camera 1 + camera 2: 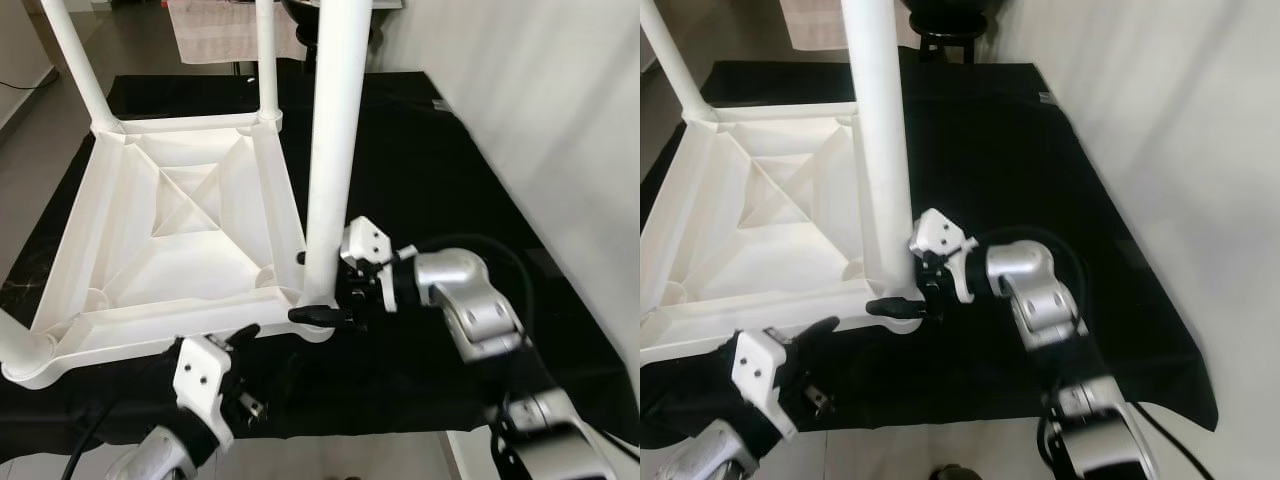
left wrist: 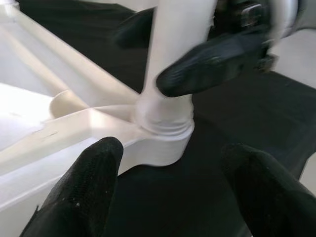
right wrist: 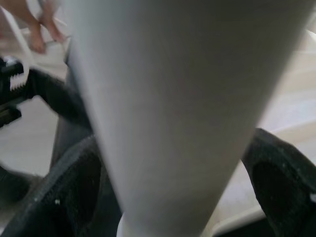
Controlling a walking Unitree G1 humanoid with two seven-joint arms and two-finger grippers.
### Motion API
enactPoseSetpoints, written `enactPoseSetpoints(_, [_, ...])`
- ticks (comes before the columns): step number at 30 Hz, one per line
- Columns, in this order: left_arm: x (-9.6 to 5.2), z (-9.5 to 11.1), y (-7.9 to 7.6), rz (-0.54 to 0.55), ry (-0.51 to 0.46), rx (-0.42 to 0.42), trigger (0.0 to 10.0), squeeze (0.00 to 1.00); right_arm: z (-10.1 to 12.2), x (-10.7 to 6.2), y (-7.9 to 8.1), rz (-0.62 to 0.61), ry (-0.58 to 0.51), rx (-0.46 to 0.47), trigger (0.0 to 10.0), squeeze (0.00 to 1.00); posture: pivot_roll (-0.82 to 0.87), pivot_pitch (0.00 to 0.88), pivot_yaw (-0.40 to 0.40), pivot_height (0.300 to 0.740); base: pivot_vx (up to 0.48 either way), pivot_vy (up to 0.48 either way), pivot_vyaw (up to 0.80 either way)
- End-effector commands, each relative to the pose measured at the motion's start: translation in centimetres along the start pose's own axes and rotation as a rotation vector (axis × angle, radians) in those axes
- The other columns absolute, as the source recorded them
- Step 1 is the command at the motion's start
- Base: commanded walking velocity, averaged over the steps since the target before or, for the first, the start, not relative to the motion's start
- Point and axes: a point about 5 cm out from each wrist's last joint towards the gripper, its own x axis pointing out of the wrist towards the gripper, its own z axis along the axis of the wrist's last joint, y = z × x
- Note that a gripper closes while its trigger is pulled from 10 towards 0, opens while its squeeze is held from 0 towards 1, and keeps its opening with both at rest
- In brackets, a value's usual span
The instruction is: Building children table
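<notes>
1. A white plastic table [image 1: 170, 230] lies upside down on a black cloth [image 1: 420, 170] spread over a work surface, its ribbed underside facing up.
2. A pale wall [image 1: 560, 120] runs along the cloth's right edge.
3. At the table's near right corner, the right gripper [image 1: 322, 292] closes its two black fingers around the base of an upright white leg [image 1: 335, 140].
4. The left gripper [image 2: 168, 192] waits just before that corner, fingers spread wide, holding nothing.
5. More legs [image 1: 78, 62] stand at the table's far corners.
</notes>
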Motion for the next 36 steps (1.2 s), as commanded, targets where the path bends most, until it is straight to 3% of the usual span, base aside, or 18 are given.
enactPoseSetpoints(1, [-0.2, 0.3, -0.5, -0.001, -0.006, -0.009, 10.0, 0.00, -0.1, 1.1, 0.1, 0.060, -0.027, 0.011, 10.0, 0.00, -0.13, 0.173, -0.086, 0.740, 0.000, 0.000, 0.00])
enactPoseSetpoints(3, [-0.3, 0.3, -0.7, -0.002, -0.004, -0.012, 10.0, 0.00, 0.0, 1.5, 0.0, 0.080, -0.043, 0.012, 10.0, 0.00, -0.13, 0.179, -0.084, 0.740, 0.000, 0.000, 0.00])
enactPoseSetpoints(5, [-0.6, 0.4, -1.2, -0.012, 0.004, -0.021, 10.0, 0.00, -0.2, 2.0, 0.2, 0.147, -0.057, 0.030, 0.0, 0.00, -0.12, 0.200, -0.081, 0.740, 0.000, 0.000, 0.00])
enactPoseSetpoints(11, [-0.9, 0.7, -1.6, -0.029, 0.011, -0.031, 10.0, 0.00, -0.6, 1.8, 0.3, 0.218, -0.055, 0.039, 0.0, 0.00, -0.11, 0.223, -0.078, 0.740, 0.000, 0.000, 0.00])
enactPoseSetpoints(15, [-1.1, 0.8, -1.7, -0.033, 0.015, -0.034, 10.0, 0.00, -0.6, 1.0, -0.6, 0.199, -0.061, 0.039, 0.0, 0.00, -0.12, 0.236, -0.075, 0.740, 0.000, 0.000, 0.00])
enactPoseSetpoints(23, [-1.0, 0.8, -1.7, -0.030, 0.016, -0.034, 10.0, 0.00, -0.8, 0.0, -0.7, 0.149, -0.070, 0.012, 0.0, 0.00, -0.12, 0.226, -0.082, 0.740, 0.000, 0.000, 0.00])
enactPoseSetpoints(25, [-0.9, 0.7, -1.4, -0.023, 0.014, -0.031, 10.0, 0.00, -1.4, -1.9, 0.5, -0.106, -0.087, 0.029, 0.0, 0.00, -0.16, 0.211, -0.096, 0.740, 0.000, 0.000, 0.00])
enactPoseSetpoints(26, [-0.9, 0.7, -1.4, -0.023, 0.014, -0.031, 10.0, 0.00, -1.4, -1.9, 0.5, -0.106, -0.087, 0.029, 0.0, 0.00, -0.16, 0.211, -0.096, 0.740, 0.000, 0.000, 0.00])
enactPoseSetpoints(28, [-0.7, 0.6, -0.8, -0.016, 0.012, -0.026, 10.0, 0.00, -3.6, -2.6, 2.6, -0.832, -0.026, 0.235, 0.0, 0.00, -0.19, 0.203, -0.092, 0.740, 0.000, 0.000, 0.00])
enactPoseSetpoints(29, [-0.7, 0.6, -0.8, -0.016, 0.012, -0.026, 10.0, 0.00, -3.6, -2.6, 2.6, -0.832, -0.026, 0.235, 0.0, 0.00, -0.19, 0.203, -0.092, 0.740, 0.000, 0.000, 0.00])
enactPoseSetpoints(30, [-0.6, 0.6, -0.4, -0.014, 0.010, -0.024, 10.0, 0.00, -4.9, -3.1, 4.5, -0.984, 0.038, 0.335, 0.0, 0.00, -0.22, 0.199, -0.075, 0.740, 0.000, 0.000, 0.00])
enactPoseSetpoints(31, [-0.4, 0.5, -0.1, -0.013, 0.008, -0.023, 10.0, 0.00, -4.9, -2.5, 6.3, -0.943, 0.070, 0.261, 0.0, 0.00, -0.24, 0.195, -0.069, 0.740, 0.000, 0.000, 0.00])
enactPoseSetpoints(32, [-0.3, 0.3, 0.1, -0.013, 0.008, -0.022, 10.0, 0.00, -4.8, -1.9, 6.9, -0.869, 0.060, 0.220, 0.0, 0.00, -0.25, 0.174, -0.064, 0.740, 0.000, 0.000, 0.00])
enactPoseSetpoints(36, [0.4, -0.1, 0.6, -0.018, 0.011, -0.022, 10.0, 0.00, -5.8, -0.9, 5.5, -0.823, 0.065, 0.241, 0.0, 0.00, -0.22, 0.124, -0.088, 0.740, 0.000, 0.000, 0.00])
